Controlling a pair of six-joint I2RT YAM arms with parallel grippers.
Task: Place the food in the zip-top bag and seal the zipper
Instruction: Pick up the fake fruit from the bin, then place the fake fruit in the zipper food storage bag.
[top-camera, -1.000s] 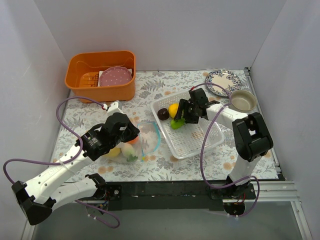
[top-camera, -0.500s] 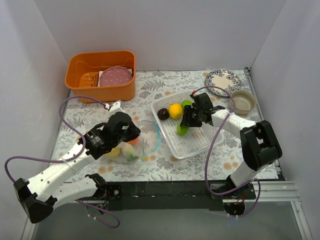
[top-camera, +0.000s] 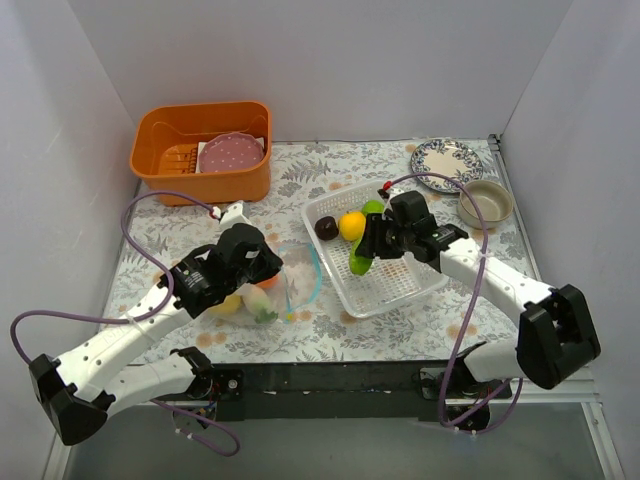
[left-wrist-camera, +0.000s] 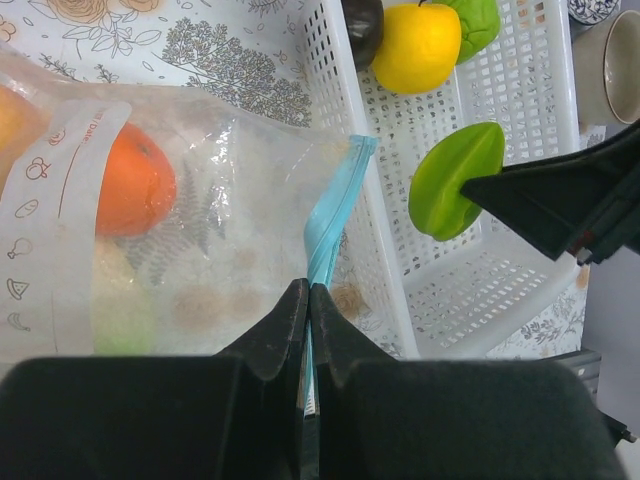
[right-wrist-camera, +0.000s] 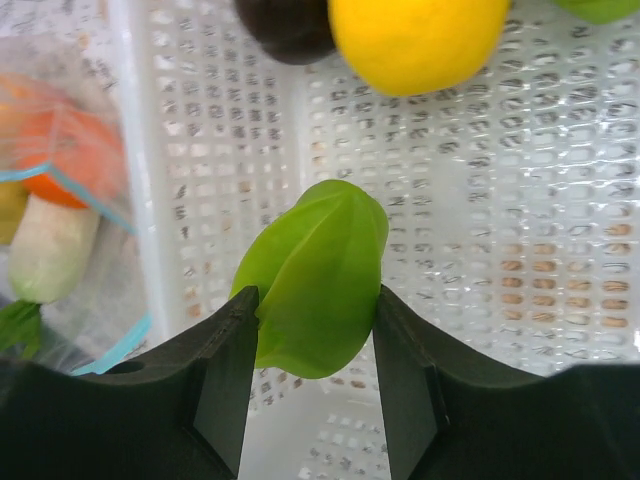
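Floral tabletop: right elbow swung out; right gripper clamps green ridged toy fruit, lifted off the basket floor; left gripper pinches teal zipper of clear crinkly bag. Transfer pending.

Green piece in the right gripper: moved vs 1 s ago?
Yes. The green piece, held in the right gripper, has been lifted off the floor of the white basket.

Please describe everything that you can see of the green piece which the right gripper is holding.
The green piece is a bright lime-green toy fruit, smooth and matte like plastic. It is oblong, with soft ridges running along its length. The right gripper is shut on it and presses on two opposite sides, so about half of it sticks out past the fingertips. It hangs over the near-left part of the white mesh basket, close to the wall that faces the bag. It does not touch the basket floor. Nothing else touches it.
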